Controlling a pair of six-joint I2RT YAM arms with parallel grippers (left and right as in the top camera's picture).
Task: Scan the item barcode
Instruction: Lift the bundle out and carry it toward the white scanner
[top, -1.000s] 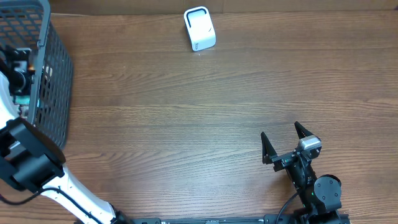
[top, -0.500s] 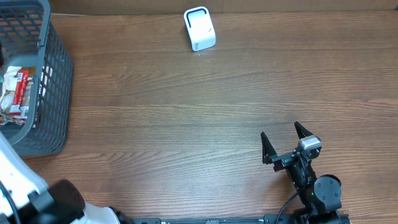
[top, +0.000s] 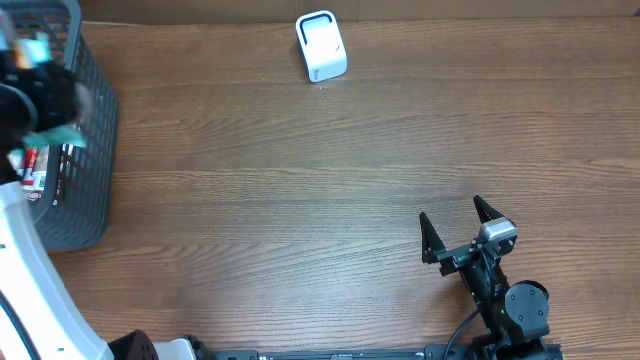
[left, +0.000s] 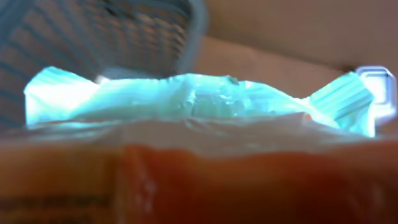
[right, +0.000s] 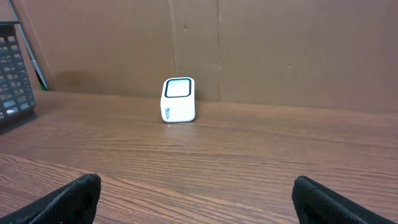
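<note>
Left gripper pinches a crinkly packet, the basket beneath it; slippery film could slide free mid-swing toward the distant scanner; right gripper spread

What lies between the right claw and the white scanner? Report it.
Nothing but bare wooden table between the open right claw and the scanner, shown best in the right wrist view.

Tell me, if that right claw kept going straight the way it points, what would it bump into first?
Probably the small white box, sitting slightly left of dead ahead of the right gripper; only bare table lies between them. Depth is hard to judge.
</note>
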